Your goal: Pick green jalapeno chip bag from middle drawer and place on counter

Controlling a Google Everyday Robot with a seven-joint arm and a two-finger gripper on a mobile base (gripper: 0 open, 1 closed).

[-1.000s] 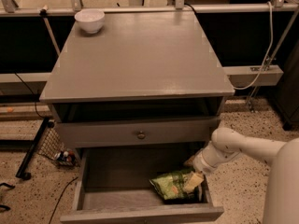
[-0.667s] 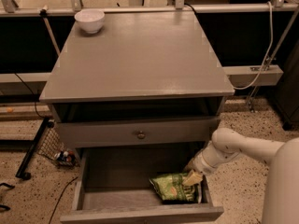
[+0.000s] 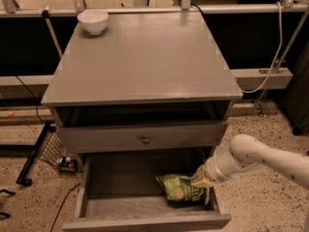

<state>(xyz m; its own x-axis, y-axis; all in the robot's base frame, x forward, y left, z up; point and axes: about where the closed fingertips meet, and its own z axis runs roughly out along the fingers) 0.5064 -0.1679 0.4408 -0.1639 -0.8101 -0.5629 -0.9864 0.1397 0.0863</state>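
A small white bowl (image 3: pixel 93 21) sits at the far left corner of the broad flat grey counter (image 3: pixel 145 62), and below it is a shut grey drawer front with a small round metal knob (image 3: pixel 145 139). Under that, the wide grey wooden middle drawer (image 3: pixel 120 204) stands pulled out. The crinkled light-green jalapeno chip bag (image 3: pixel 181 188) lies on its floor towards the right, and the gripper (image 3: pixel 202 180) of the white arm (image 3: pixel 260 158) is down against the bag's right end and has hold of it.
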